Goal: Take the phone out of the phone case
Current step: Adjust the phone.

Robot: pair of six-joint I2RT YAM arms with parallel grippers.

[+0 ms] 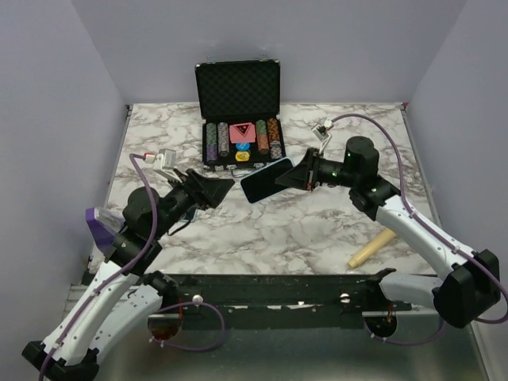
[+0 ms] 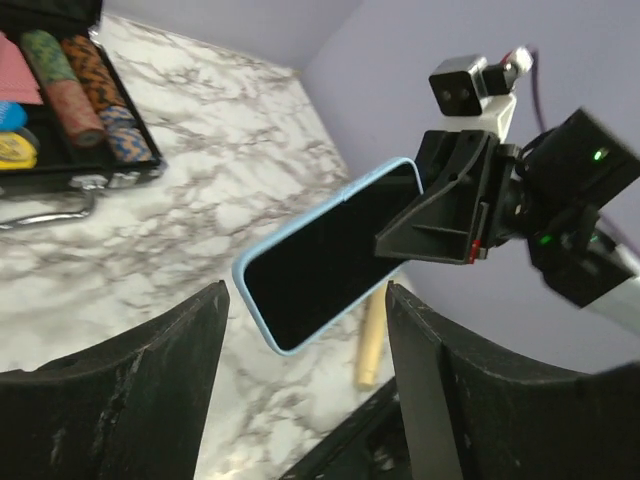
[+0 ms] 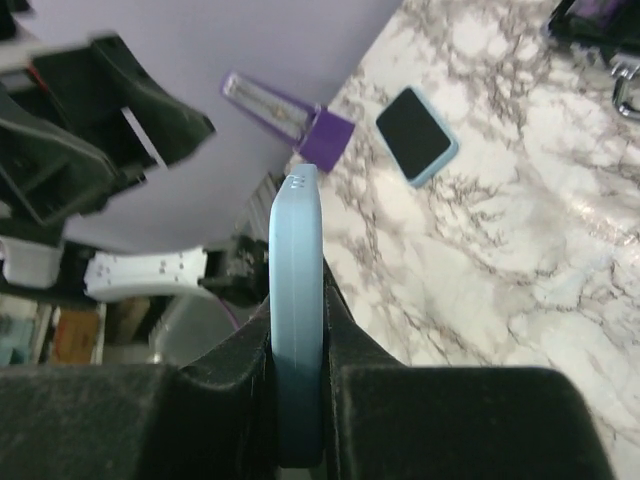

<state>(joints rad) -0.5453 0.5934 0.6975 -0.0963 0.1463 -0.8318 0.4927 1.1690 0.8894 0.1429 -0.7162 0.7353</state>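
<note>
Above the table point(image 1: 317, 230), the right pincer point(image 1: 287, 176) clamps the phone point(image 1: 264, 181) by one edge.

This looks like a robotics lab's test cell; plain lavender walls point(image 1: 317, 48) box in a marble-patterned table point(image 1: 302, 230) on three sides, as in a purpose-built enclosure; two robot arms point(image 1: 421, 230) are bolted to a black rail point(image 1: 270, 287) at the table's near edge; purple cables point(image 1: 153, 222) loop loosely along them to small cameras point(image 1: 165, 159) at the wrists; the objects set out are unrelated props, an open case of poker chips point(image 1: 238, 119) and a wooden stick point(image 1: 371, 250); past the table's edge, the right wrist view catches blurred clutter point(image 3: 75, 335).
</note>
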